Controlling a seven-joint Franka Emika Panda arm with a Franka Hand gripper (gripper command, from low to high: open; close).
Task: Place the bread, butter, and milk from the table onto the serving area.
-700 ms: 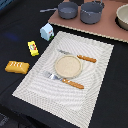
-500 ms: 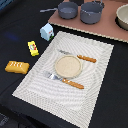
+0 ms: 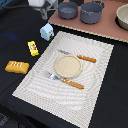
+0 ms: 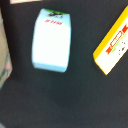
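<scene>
The placemat (image 3: 70,75) carries only the plate (image 3: 67,65) and cutlery — none of the three items is on it yet. The step in hand appears to be the milk (image 3: 47,31) pick. Advice: descend centred over the carton, fingers across its narrow sides, and grip low enough that it does not tip.

The bread (image 3: 17,66) lies just off the placemat's edge on the black table (image 3: 15,35); the butter (image 3: 33,48) sits between bread and milk, near that edge. The milk stands just beside the placemat's far corner.

The gripper (image 3: 42,5) hovers above the milk, blurred — wide open.
</scene>
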